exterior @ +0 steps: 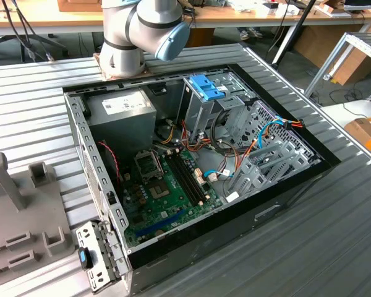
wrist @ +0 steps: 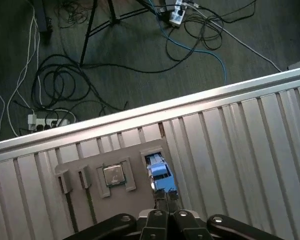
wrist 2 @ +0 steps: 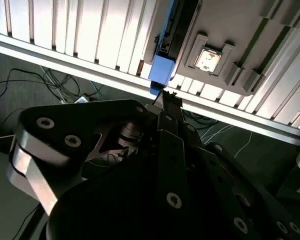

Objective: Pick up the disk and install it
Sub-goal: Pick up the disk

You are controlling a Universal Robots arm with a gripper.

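The disk point(wrist: 161, 175) stands on edge in a slot of a grey holder point(wrist: 90, 172) on the ribbed table, near the table's edge. In the second wrist view its blue end tab point(wrist 2: 162, 70) and black body point(wrist 2: 182, 25) point toward the camera. My gripper point(wrist: 166, 202) hangs just short of the blue tab, in line with it. Its two black fingertips point(wrist 2: 171, 100) lie close together, and nothing shows between them. The open computer case point(exterior: 309, 179) lies in the middle of the exterior view, beside the arm's base point(exterior: 127, 49).
A square chip point(wrist: 113, 175) sits in the holder beside the disk. Cables and a power strip point(wrist: 45, 120) lie on the floor past the table edge. In the case stands a grey cage with a blue latch point(exterior: 205, 86). A grey bracket with a blue clip point(exterior: 96, 260) lies at the case's near corner.
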